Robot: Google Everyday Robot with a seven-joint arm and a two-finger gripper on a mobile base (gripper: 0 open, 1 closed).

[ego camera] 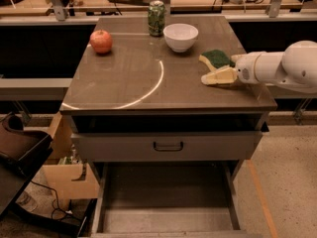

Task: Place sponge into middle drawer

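the gripper sits low over the right side of the tabletop, just beside the sponge, which lies green face up on the table. it is open, not clamped on anything. the white arm reaches in level from the right. the green can has no readable print. the middle drawer stands pulled out below the drawer front.

End effector beside sponge on tabletop.
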